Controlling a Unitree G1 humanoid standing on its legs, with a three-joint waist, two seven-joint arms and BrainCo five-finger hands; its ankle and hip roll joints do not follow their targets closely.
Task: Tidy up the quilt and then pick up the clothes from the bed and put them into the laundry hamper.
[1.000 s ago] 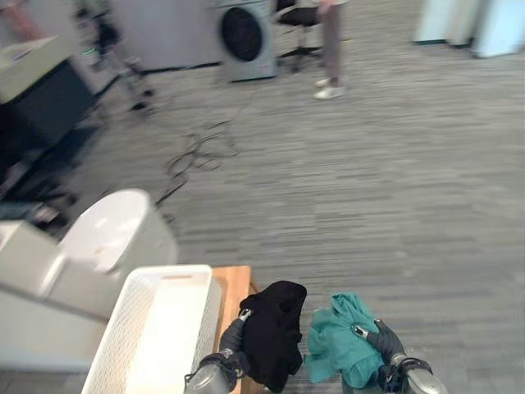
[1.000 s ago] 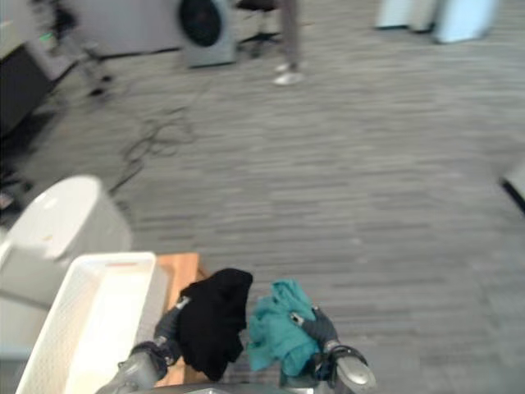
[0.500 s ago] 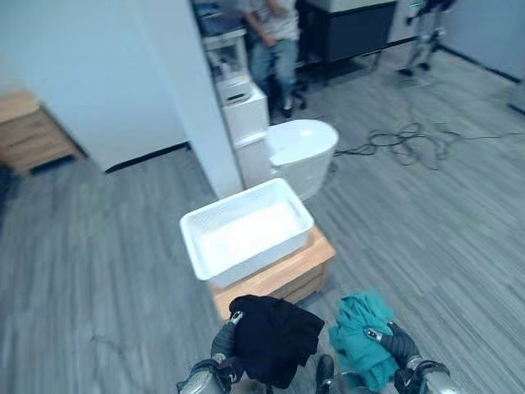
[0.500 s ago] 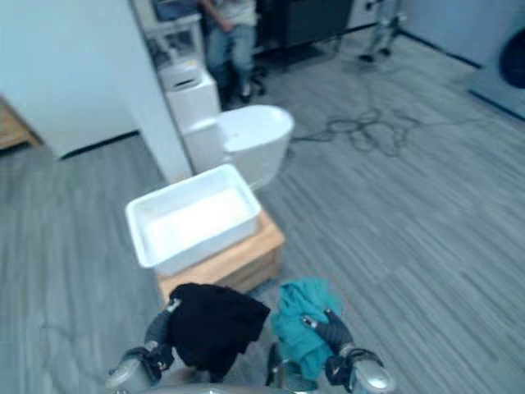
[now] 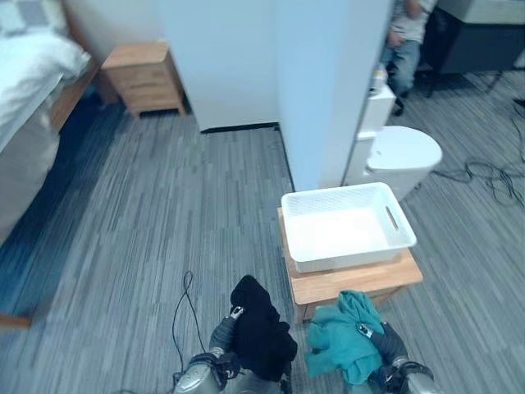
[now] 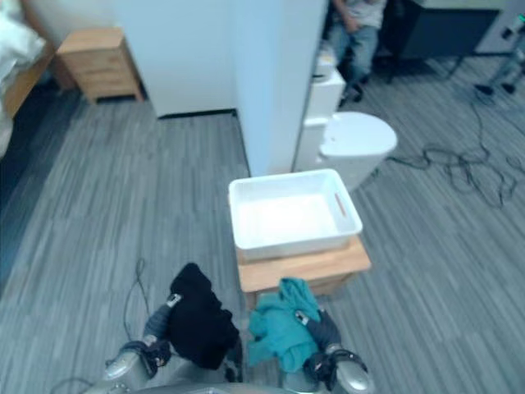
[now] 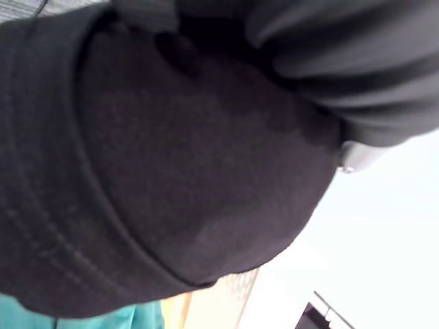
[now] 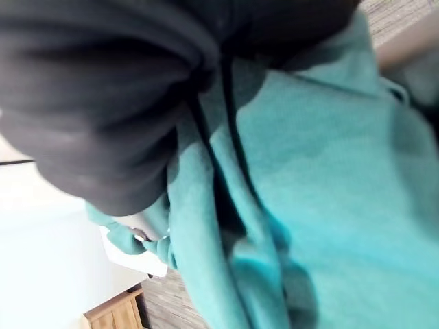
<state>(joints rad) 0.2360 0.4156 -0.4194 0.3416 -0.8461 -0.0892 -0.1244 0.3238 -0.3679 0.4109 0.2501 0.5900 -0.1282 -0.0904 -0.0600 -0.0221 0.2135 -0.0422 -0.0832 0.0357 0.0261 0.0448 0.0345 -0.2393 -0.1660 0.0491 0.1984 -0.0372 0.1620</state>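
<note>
**Both hands loaded, hamper just ahead**

Fingers of the left hand [image 5: 223, 336] are buried in a bunched black garment [image 5: 261, 330], and I cannot tell how far they are curled; the cloth is soft, matte and hangs in a rounded lump over the hand. Beside it the right hand [image 5: 385, 346] carries a crumpled teal garment [image 5: 340, 341], its folds loose and thin, and those fingers are hidden in the cloth as well. The two bundles sit near each other, low in front of the robot.

Just beyond the teal bundle stands the laundry hamper [image 5: 347, 227], a white rectangular plastic basket with perforated walls, a slot handle at one end and a rounded rim. It rests on a low wooden bench [image 5: 354, 281] whose pale top sticks out past the hamper's near edge. A white partition wall [image 5: 328, 90] rises close behind it. Grey striped carpet floor [image 5: 148, 238] lies open to the left, running to the bed [image 5: 29, 74] with its white quilt and a wooden nightstand [image 5: 146, 75].
</note>
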